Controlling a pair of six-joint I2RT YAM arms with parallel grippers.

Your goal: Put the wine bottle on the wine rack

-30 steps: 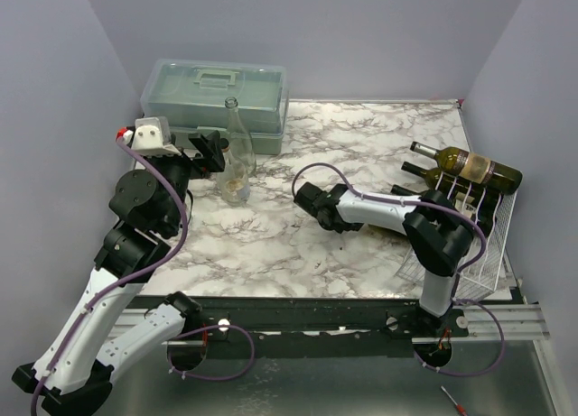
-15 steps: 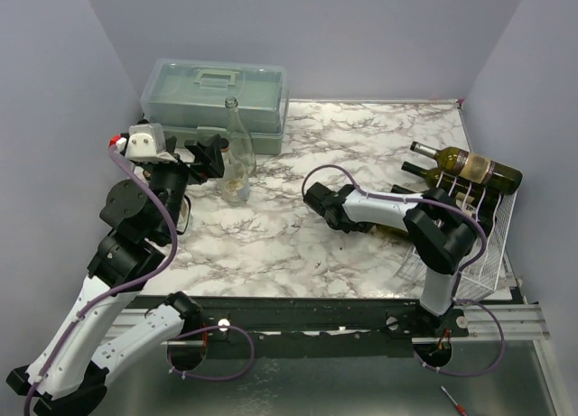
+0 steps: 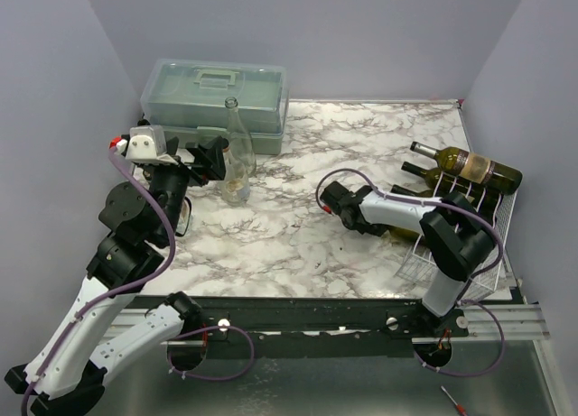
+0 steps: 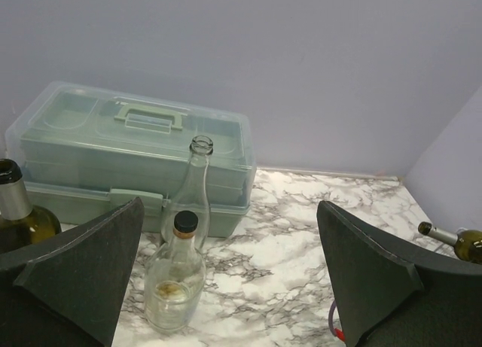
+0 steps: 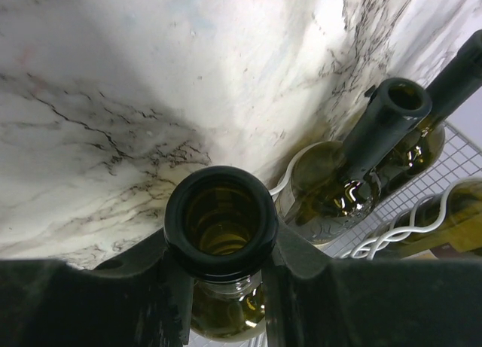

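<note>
My right gripper [image 5: 221, 266] is shut on the neck of a dark green wine bottle [image 5: 221, 220], whose open mouth faces the wrist camera. From above, that gripper [image 3: 336, 202] sits mid-table, and the bottle's body [image 3: 403, 226] lies under the arm, reaching the white wire wine rack [image 3: 483, 258] at the right edge. Three more dark bottles [image 3: 470, 164] rest on the rack. My left gripper [image 3: 209, 156] stands open, apart from the two clear glass bottles [image 3: 237, 163] in front of it.
A translucent grey-green toolbox [image 3: 215, 100] stands at the back left behind the clear bottles. In the left wrist view another green bottle [image 4: 16, 211] stands at the left edge. Purple walls close in the table on three sides.
My right gripper has drawn the held wine bottle to the right, toward the rack. The left arm has shifted slightly, its gripper still open.
</note>
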